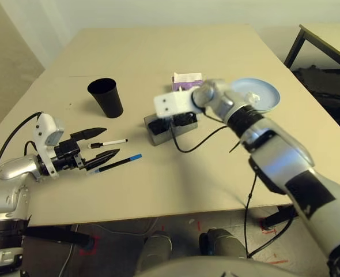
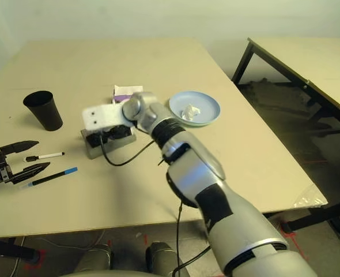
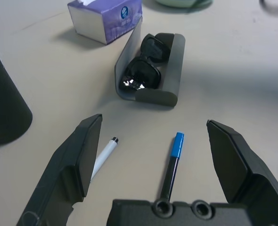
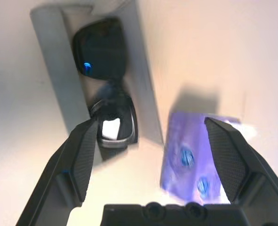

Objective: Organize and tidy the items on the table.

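Black sunglasses (image 3: 143,66) inside open grey glasses case (image 3: 169,70), mid-table (image 1: 158,52).

Beige table (image 1: 158,52) w/ cup (image 1: 106,97), tissue box (image 3: 106,20), pens.

No legible text found; the round emblems on the purple tissue box (image 3: 106,20) cannot be read

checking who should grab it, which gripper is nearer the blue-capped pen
Left. The left gripper sits open right at the blue-capped pen; the right gripper hovers open over the grey glasses case.
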Action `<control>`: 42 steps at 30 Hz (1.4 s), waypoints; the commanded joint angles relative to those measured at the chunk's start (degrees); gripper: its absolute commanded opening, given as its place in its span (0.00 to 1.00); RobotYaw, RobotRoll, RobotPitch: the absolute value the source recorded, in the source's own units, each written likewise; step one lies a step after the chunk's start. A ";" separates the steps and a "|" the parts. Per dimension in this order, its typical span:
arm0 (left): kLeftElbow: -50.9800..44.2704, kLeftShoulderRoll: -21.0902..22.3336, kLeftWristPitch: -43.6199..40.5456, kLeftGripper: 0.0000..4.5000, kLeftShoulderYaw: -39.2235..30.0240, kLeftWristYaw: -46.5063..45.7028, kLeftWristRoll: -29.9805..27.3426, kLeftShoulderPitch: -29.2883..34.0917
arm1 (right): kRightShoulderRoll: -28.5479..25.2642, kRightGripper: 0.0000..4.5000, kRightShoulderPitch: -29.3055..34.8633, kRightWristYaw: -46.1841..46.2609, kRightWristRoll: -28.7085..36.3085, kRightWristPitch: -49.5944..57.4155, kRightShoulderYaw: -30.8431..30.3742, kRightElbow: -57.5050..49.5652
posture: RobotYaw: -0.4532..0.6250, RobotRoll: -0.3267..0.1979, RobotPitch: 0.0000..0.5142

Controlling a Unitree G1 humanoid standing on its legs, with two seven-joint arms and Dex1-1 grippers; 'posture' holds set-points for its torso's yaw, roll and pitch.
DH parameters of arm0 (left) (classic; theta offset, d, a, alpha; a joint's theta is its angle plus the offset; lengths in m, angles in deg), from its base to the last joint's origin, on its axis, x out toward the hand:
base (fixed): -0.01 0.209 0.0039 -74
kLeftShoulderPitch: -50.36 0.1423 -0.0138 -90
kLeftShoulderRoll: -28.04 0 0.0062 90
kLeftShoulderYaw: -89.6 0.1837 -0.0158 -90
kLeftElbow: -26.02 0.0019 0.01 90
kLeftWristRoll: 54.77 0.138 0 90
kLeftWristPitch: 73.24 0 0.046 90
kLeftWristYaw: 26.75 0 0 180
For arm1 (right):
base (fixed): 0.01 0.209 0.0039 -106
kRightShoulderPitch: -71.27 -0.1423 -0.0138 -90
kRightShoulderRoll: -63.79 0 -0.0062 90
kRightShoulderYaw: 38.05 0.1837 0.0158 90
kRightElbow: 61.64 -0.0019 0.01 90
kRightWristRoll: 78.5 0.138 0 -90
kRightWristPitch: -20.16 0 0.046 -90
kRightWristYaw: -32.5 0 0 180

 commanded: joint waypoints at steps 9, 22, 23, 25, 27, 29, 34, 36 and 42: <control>1.73 -1.17 0.68 1.00 0.02 -0.73 1.21 -0.44 | -15.81 0.99 27.33 -10.17 24.18 32.13 18.18 -42.69 | 0.50 0.62 0.08; 1.73 -1.00 0.49 1.00 -1.22 -1.26 1.08 -0.12 | -9.82 0.99 49.69 5.17 35.59 7.55 32.71 -35.11 | 0.49 0.62 0.06; 1.66 -1.00 0.51 1.00 -1.27 -1.33 1.15 -0.02 | -8.31 0.99 50.48 7.48 35.94 3.51 34.44 -32.85 | 0.49 0.62 0.06; 1.68 -0.97 0.58 1.00 -1.43 -1.44 1.21 0.06 | -4.93 0.99 52.97 11.70 37.65 -3.87 38.45 -29.97 | 0.49 0.62 0.06; 1.70 -0.96 0.66 1.00 -1.52 -1.58 1.25 0.08 | -3.43 0.99 55.39 12.47 38.96 -9.62 40.35 -27.29 | 0.49 0.62 0.06; 1.71 -0.96 0.62 1.00 -1.59 -1.66 1.22 0.03 | -3.74 0.99 56.58 11.89 39.00 -12.63 39.98 -24.94 | 0.49 0.62 0.05; 1.84 -1.14 0.50 1.00 -1.44 -2.10 1.32 -0.33 | -5.78 0.99 61.18 2.83 41.60 -20.46 38.28 -18.87 | 0.49 0.62 0.04; 1.93 -1.26 0.45 1.00 -1.30 -2.34 1.34 -0.58 | -6.53 0.99 61.94 0.23 42.46 -22.10 37.74 -17.88 | 0.48 0.62 0.04; 2.47 -2.20 0.62 1.00 -0.43 -3.56 1.89 -2.12 | -9.64 0.99 60.90 -6.79 42.84 -25.54 35.69 -13.71 | 0.48 0.62 0.04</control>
